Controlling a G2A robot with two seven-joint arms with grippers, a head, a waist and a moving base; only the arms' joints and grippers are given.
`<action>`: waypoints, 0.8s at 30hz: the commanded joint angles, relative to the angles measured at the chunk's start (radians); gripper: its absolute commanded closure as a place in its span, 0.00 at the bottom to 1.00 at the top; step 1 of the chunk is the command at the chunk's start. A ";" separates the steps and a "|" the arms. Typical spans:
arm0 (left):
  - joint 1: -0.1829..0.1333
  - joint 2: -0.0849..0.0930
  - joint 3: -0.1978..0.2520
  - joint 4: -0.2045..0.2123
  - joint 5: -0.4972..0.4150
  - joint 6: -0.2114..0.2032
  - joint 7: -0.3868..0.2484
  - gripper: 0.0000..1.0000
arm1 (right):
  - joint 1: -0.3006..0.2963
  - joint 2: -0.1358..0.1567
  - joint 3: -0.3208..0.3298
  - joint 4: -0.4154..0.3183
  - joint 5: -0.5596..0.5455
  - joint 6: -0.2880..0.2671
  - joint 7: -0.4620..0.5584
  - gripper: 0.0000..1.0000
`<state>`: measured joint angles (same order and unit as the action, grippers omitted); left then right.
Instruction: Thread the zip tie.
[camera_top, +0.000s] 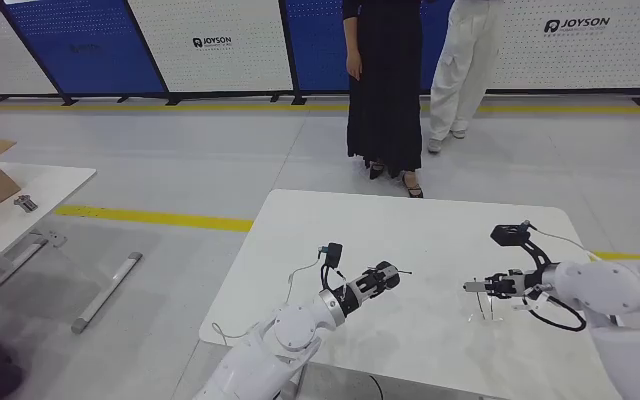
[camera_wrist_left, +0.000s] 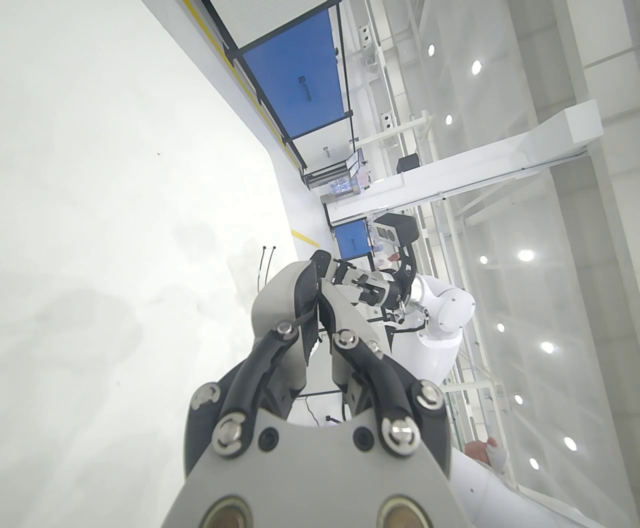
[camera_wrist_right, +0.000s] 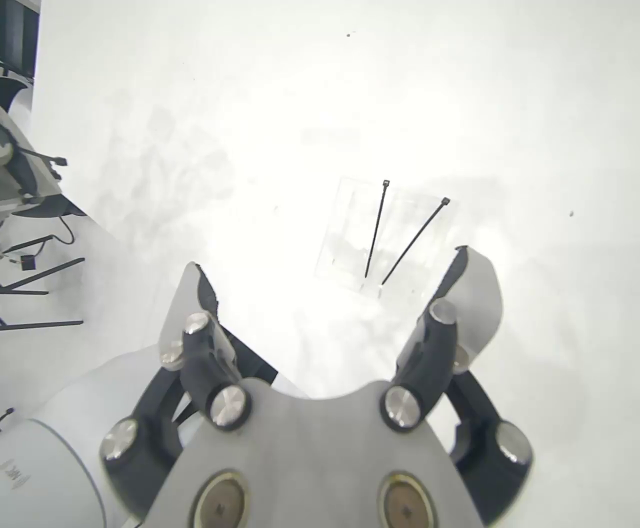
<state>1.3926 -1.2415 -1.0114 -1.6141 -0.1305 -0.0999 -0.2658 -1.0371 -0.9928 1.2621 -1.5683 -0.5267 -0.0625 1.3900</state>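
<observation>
While the left jaws are closed tight on one tie (camera_wrist_right: 60, 161), gripping its strap so the head pokes out free over the counter (camera_top: 420, 225), the right jaws hang spread wide and empty above two more ties (camera_wrist_right: 376, 227). Those two lie on a clear sheet (camera_wrist_right: 342, 235). Their heads are fanned apart on the side farther from the right jaws, and their tails almost meet on the nearer side.

The step in hand looks like a pick from the sheet. To do it well, I judge the right jaws should settle over one strap only. The tails sit so close that a grab there may take both, so the fanned head end seems safer. The straps are thin and lie flat, and the sheet may slip or lift with them, so a square, slow descent should help. A grip near one end would leave length to feed through the held tie's head.

Room looks good. Bare counter lies between the two arms, and the sheet sits in from the counter's edges.
</observation>
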 joint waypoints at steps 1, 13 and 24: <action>0.000 0.000 0.000 0.000 0.000 0.000 0.000 1.00 | -0.003 0.000 0.000 0.000 0.003 -0.001 -0.010 0.00; 0.000 0.000 0.000 0.000 0.000 0.000 0.000 1.00 | 0.013 -0.013 -0.093 0.081 0.022 -0.042 -0.066 0.00; 0.000 0.000 0.000 0.000 0.000 0.000 0.000 1.00 | -0.012 -0.004 -0.060 0.085 0.031 -0.052 -0.116 0.00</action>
<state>1.3927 -1.2415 -1.0114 -1.6141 -0.1305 -0.0999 -0.2658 -1.0468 -0.9994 1.1943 -1.4816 -0.4965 -0.1144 1.2728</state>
